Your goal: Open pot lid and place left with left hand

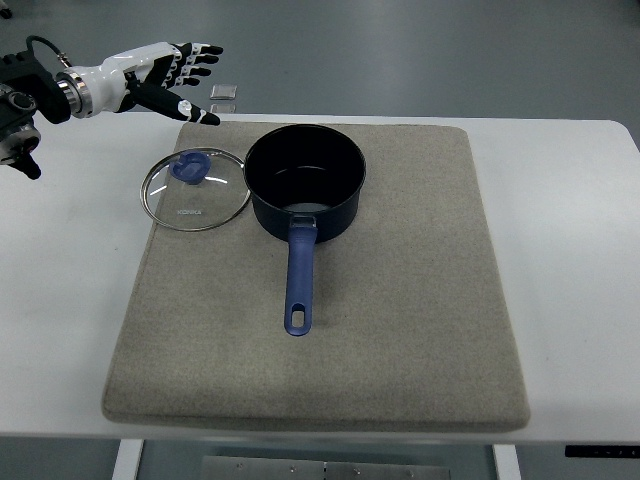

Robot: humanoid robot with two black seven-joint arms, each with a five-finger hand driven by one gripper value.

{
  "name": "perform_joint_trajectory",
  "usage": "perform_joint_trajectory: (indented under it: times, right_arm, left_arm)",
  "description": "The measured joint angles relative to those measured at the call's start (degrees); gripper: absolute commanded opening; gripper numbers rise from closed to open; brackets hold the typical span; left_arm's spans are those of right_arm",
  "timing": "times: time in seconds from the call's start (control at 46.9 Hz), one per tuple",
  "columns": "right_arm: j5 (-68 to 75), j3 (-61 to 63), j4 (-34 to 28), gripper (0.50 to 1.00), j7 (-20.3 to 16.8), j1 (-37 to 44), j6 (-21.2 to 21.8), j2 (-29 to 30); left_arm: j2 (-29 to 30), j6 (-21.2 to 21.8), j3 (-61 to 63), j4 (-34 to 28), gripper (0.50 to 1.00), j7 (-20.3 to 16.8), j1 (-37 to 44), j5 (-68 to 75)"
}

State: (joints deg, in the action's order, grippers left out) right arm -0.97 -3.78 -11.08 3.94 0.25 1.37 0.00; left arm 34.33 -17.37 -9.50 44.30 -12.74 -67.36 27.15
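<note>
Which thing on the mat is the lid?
Start at the grey mat on the white table. Left of the dark pot, touching its side, lies the lid: a flat clear glass disc with a metal rim and blue knob.

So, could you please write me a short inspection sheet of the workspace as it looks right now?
Surface: white table with a grey mat covering its middle.
Job's things: dark blue pot stands uncovered on the mat, handle toward the robot; glass lid with blue knob lies flat to the pot's left, on the mat's left edge, its rim right by the pot.
Clutter: small pale object at the table's far edge; too small to identify.
Grippers: left hand hovers beyond the lid, fingers spread, holding nothing; right hand not in view.
Cables: black cable behind the left wrist.
Surroundings: grey floor; a metal panel and a black strip at the picture's bottom edge.
</note>
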Motion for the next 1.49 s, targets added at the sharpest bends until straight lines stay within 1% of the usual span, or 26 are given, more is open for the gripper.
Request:
perform_joint_trajectory:
  times: [0.128, 0.234, 0.426, 0.533, 0.618, 0.725, 0.789, 0.895, 0.959, 1.151, 1.279, 1.343, 1.492]
  right_arm:
    - [0.00, 0.00, 0.00, 0.917, 0.00, 0.01, 0.00, 0.00]
    - [0.00, 0.00, 0.00, 0.917, 0.00, 0.02, 0.00, 0.00]
    - [0.00, 0.00, 0.00, 0.917, -0.01, -0.01, 0.00, 0.00]
    - [0.00, 0.00, 0.00, 0.917, -0.01, -0.02, -0.02, 0.00]
    - [0.00, 0.00, 0.00, 0.917, 0.00, 0.01, -0.03, 0.00]
    - [0.00, 0.00, 0.00, 0.917, 0.00, 0.01, -0.03, 0.00]
    - [0.00, 0.00, 0.00, 0.917, 0.01, 0.02, -0.03, 0.00]
    - [0.00, 0.00, 0.00, 0.917, 0.01, 0.02, -0.03, 0.00]
    - [0.00, 0.00, 0.00, 0.917, 0.01, 0.02, -0.02, 0.00]
    - [0.00, 0.00, 0.00, 0.917, -0.02, 0.00, -0.02, 0.00]
    - [0.00, 0.00, 0.00, 0.917, -0.02, 0.01, -0.02, 0.00]
    - [0.00, 0.00, 0.00, 0.917, 0.00, 0.01, -0.03, 0.00]
    - [0.00, 0.00, 0.00, 0.917, 0.02, 0.02, -0.04, 0.00]
  left_arm:
    - [-0.29, -0.18, -2.46, -3.60, 0.992, -0.01, 2.38, -9.03]
    - [-0.81, -1.01, -8.88, -5.80, 0.992, -0.01, 7.22, -15.20]
    - [-2.19, -1.90, -17.71, -6.41, 0.992, 0.11, 12.24, -16.61]
    - [-3.39, -4.34, -20.75, -8.08, 0.992, 0.58, 13.56, -17.39]
    - [-4.14, -8.27, -22.79, -9.94, 0.992, 1.62, 14.28, -20.03]
    - [-4.42, -13.64, -23.40, -13.59, 0.992, 5.35, 14.38, -25.83]
    - [-4.44, -15.48, -23.46, -15.58, 0.992, 8.10, 14.28, -30.15]
    - [-4.51, -17.24, -23.58, -17.17, 0.992, 12.68, 14.12, -37.17]
    - [-4.49, -17.59, -23.80, -17.37, 0.992, 15.31, 13.97, -40.92]
    - [-4.47, -17.64, -25.25, -17.27, 0.992, 20.56, 13.91, -50.51]
    - [-4.45, -17.64, -26.65, -17.14, 0.992, 26.02, 14.20, -57.48]
    - [-4.45, -17.64, -26.70, -17.13, 0.992, 26.90, 14.42, -58.70]
    - [-5.59, -17.64, -26.78, -17.09, 0.992, 27.08, 15.43, -58.98]
